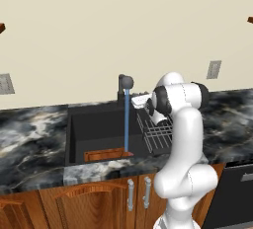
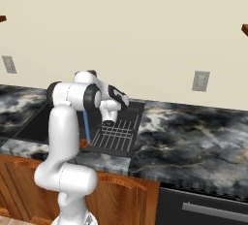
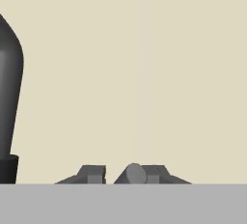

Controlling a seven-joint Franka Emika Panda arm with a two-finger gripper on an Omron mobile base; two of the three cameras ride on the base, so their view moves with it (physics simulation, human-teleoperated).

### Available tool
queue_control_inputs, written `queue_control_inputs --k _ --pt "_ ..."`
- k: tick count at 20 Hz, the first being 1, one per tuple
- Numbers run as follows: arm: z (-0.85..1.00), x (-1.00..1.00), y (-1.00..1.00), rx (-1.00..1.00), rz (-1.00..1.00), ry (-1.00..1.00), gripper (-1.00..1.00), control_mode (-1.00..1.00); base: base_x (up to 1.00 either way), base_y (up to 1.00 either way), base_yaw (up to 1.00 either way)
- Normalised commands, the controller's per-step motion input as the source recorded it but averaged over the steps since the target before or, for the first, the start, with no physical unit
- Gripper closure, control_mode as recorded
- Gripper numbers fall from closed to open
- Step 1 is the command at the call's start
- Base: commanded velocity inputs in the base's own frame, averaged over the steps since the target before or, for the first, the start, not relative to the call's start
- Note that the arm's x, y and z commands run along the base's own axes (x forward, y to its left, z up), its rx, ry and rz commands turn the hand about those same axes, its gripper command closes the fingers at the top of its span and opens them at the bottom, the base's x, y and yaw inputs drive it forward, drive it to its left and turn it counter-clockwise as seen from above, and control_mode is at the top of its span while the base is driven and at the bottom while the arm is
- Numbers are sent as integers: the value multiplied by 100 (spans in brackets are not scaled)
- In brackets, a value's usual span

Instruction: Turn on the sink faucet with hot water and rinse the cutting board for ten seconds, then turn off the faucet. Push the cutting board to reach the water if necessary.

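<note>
Tool (image 1: 140,99) beside faucet (image 1: 125,86); water (image 1: 126,122) hits board (image 1: 103,154).

You face a kitchen: black sink (image 1: 79,124) at twelve o'clock, marbled stone counter (image 2: 193,132), wooden cabinet doors (image 1: 89,201) below.

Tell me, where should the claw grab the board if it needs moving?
Probably its long edges. The board lies flat on the sink floor against the front wall, so nothing slips under it. I'd bring the claw straight down from above near the middle, clear of the water falling on its right end. Pushing it may be easier.
</note>
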Motion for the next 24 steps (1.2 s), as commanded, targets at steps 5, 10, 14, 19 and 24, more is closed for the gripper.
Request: queue_control_inputs --k 5,10,14,19,24 --pt "0 0 0 0 0 0 100 -100 0 0 0" --pt "0 0 0 0 0 0 100 -100 0 0 0" --pt "0 0 0 0 0 0 100 -100 0 0 0" --pt "0 0 0 0 0 0 100 -100 0 0 0" --pt "0 0 0 0 0 0 100 -100 0 0 0"
